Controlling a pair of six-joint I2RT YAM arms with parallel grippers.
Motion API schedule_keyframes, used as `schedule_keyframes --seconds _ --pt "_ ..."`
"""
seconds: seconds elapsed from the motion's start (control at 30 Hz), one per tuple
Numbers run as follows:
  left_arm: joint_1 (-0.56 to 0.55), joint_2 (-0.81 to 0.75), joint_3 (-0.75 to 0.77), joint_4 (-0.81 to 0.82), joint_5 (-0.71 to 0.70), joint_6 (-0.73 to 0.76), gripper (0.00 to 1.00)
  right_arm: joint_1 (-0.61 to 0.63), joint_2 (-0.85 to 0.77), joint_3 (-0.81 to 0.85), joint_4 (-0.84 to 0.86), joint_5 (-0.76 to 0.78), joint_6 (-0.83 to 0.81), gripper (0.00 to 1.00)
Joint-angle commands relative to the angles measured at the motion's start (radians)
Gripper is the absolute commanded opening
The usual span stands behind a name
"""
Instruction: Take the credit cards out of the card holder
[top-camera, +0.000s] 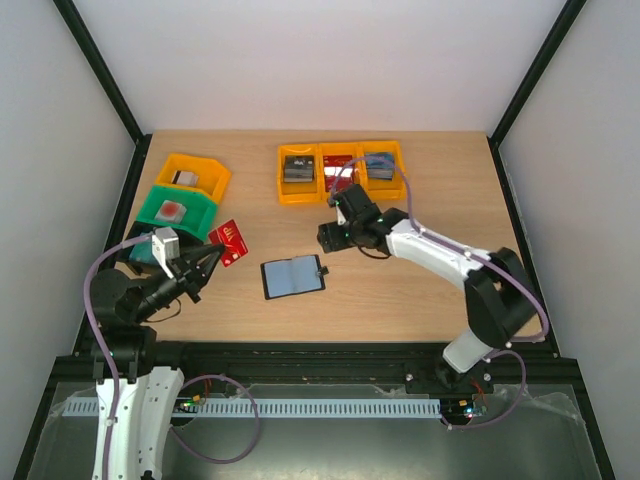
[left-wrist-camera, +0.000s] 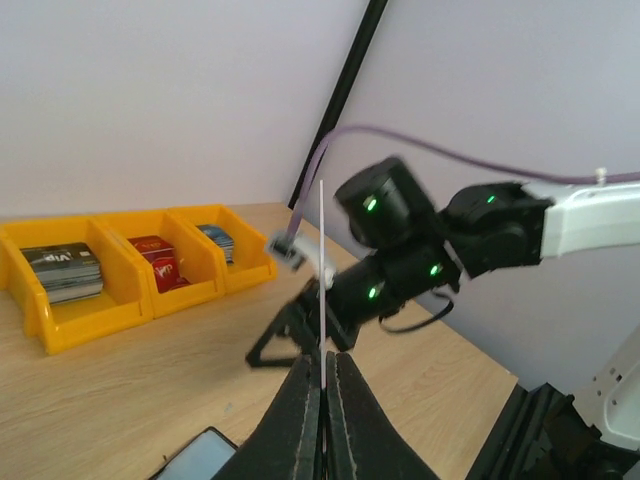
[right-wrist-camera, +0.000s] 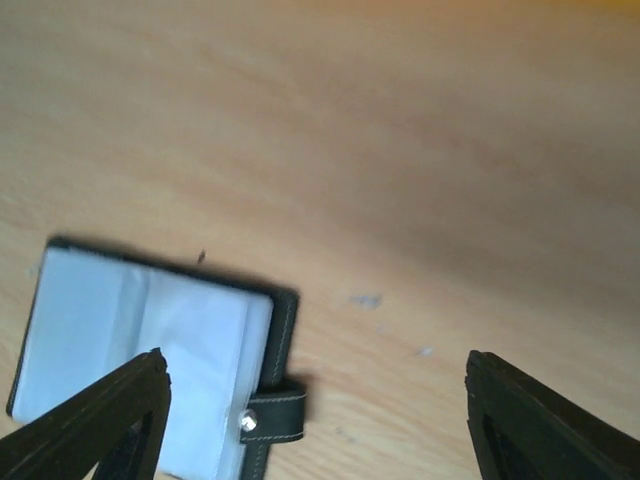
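The card holder (top-camera: 293, 277) lies open on the table, black with a pale grey-blue inside; its snap tab (right-wrist-camera: 275, 412) points right. My left gripper (top-camera: 205, 262) is shut on a red credit card (top-camera: 230, 242), held up off the table to the left of the holder. In the left wrist view this card (left-wrist-camera: 322, 260) stands edge-on between the closed fingers (left-wrist-camera: 305, 400), with a corner of the holder (left-wrist-camera: 195, 458) below. My right gripper (top-camera: 330, 237) hovers open just above and right of the holder. Its wrist view shows nothing between the wide-apart fingertips (right-wrist-camera: 520, 420); the holder (right-wrist-camera: 150, 360) lies by the left one.
A three-part orange bin (top-camera: 340, 190) with stacked cards stands at the back centre, also seen in the left wrist view (left-wrist-camera: 120, 300). An orange bin (top-camera: 192, 173) and a green bin (top-camera: 175, 210) sit at the back left, with a dark bin (top-camera: 140, 248) beside the left arm.
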Motion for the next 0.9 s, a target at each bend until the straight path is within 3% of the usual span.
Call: schedule_keyframes --seconds 0.0,0.07,0.17,0.27,0.4,0.57,0.7,0.87 --pt "0.007 -0.011 -0.029 0.052 0.067 -0.017 0.02 0.021 -0.158 0.065 -0.035 0.125 -0.111 0.77" --pt "0.007 -0.010 -0.038 0.070 0.114 -0.026 0.02 0.062 -0.240 0.049 0.031 -0.081 -0.212 0.76" --pt "0.006 -0.011 -0.045 0.100 0.198 -0.040 0.02 0.130 -0.350 -0.002 0.200 -0.583 -0.338 0.78" --pt "0.006 0.000 -0.033 0.106 0.282 -0.020 0.02 0.206 -0.395 -0.059 0.402 -0.817 -0.332 0.79" --pt "0.006 0.040 0.023 -0.002 0.368 0.101 0.02 0.233 -0.365 -0.020 0.466 -0.837 -0.282 0.75" --pt "0.006 0.139 0.132 -0.272 0.421 0.393 0.02 0.234 -0.342 0.085 0.330 -0.789 -0.355 0.68" --pt "0.007 0.190 0.154 -0.209 0.421 0.348 0.02 0.234 -0.359 0.135 0.225 -0.672 -0.425 0.62" --pt "0.000 0.220 0.205 -0.179 0.419 0.361 0.02 0.234 -0.342 0.201 0.193 -0.641 -0.407 0.52"
